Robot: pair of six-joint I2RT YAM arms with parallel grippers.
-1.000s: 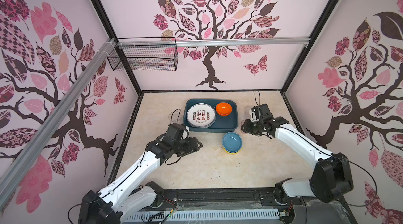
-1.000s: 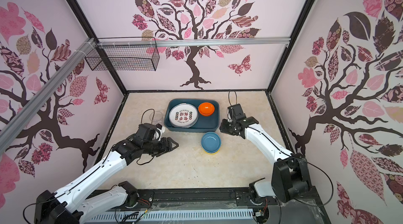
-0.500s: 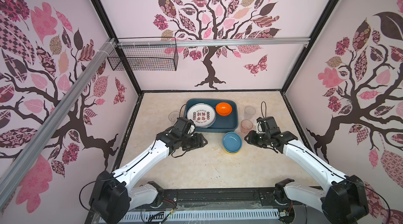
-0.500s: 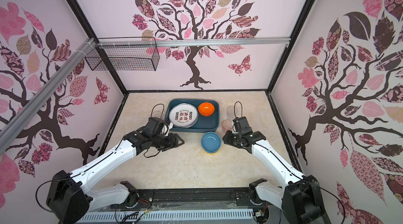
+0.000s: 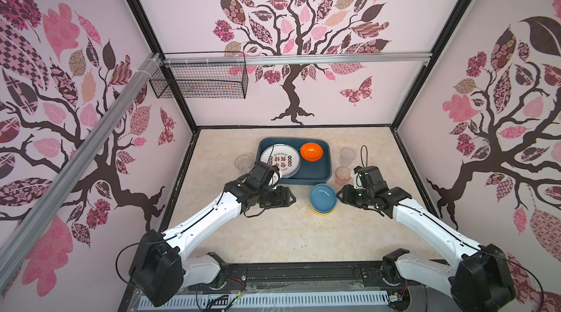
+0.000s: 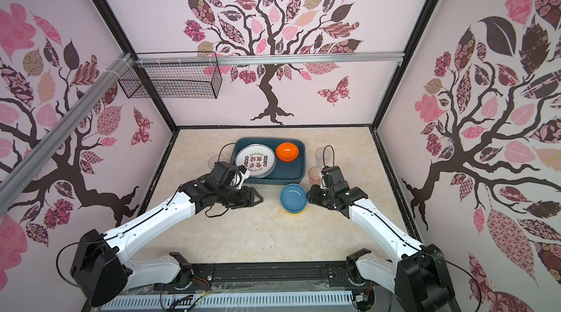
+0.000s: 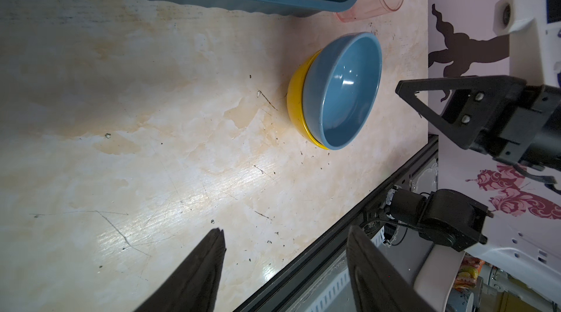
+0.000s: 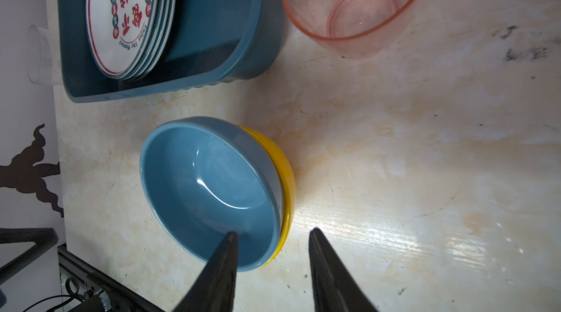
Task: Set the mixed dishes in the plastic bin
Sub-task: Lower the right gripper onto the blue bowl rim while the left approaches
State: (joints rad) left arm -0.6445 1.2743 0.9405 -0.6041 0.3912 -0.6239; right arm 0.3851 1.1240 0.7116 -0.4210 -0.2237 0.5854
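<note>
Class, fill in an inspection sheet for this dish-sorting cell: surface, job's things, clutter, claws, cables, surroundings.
Surface: beige marbled table, scuffed.
Job's things: plates and orange bowl inside the bin; blue bowl nested in yellow bowl, pink cup, left clear cup and right clear cup outside.
Clutter: nothing seen.
Claws: left claw open, empty; right claw open, just short of the blue bowl's rim.
Cables: black loops at both wrists.
Surroundings: tree-printed walls, wire basket.
</note>
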